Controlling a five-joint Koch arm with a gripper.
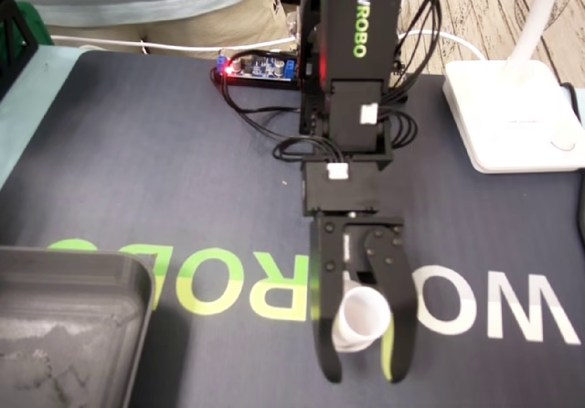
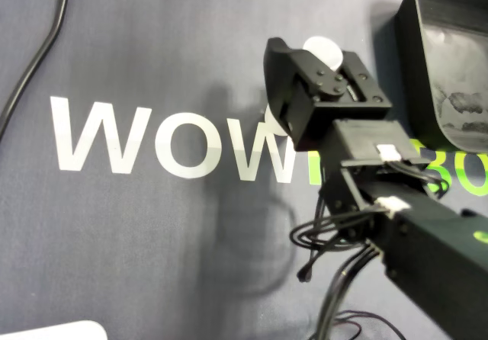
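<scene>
White cup: one, at 5 o'clock in the fixed view and at 1 o'clock in the overhead view.
Gripper: one, with two jaws, at 6 o'clock in the fixed view.
Arm: one, reaching in from 12 o'clock in the fixed view.
Grey tray: one, at 8 o'clock in the fixed view and at 2 o'clock in the overhead view.
White lamp base: one, at 2 o'clock in the fixed view.
Circuit board: one, at 11 o'clock in the fixed view.
Dark mat: one, under everything.
Black wires: several, too tangled to count.
</scene>
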